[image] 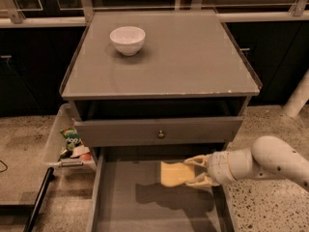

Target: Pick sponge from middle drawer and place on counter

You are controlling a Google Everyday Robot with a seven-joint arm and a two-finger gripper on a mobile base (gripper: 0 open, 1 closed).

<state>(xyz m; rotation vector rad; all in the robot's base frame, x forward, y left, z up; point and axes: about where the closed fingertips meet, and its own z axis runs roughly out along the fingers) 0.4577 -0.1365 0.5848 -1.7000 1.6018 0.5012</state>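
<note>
With your pincer [188,172] clamped on the sponge [170,174], which hangs well above the middle drawer [140,209] floor, draw it outward clear of the upper drawer front [193,129] before lifting toward the tabletop [188,57].

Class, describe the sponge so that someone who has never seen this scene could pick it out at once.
Find the grey counter with the white bowl on it, then drop to the open middle drawer below. Over its floor the gripper, reaching in from the right, holds the sponge. It is the only flat, pale-yellow rectangle there, yellower than the cream gripper and bright against the grey.
</note>
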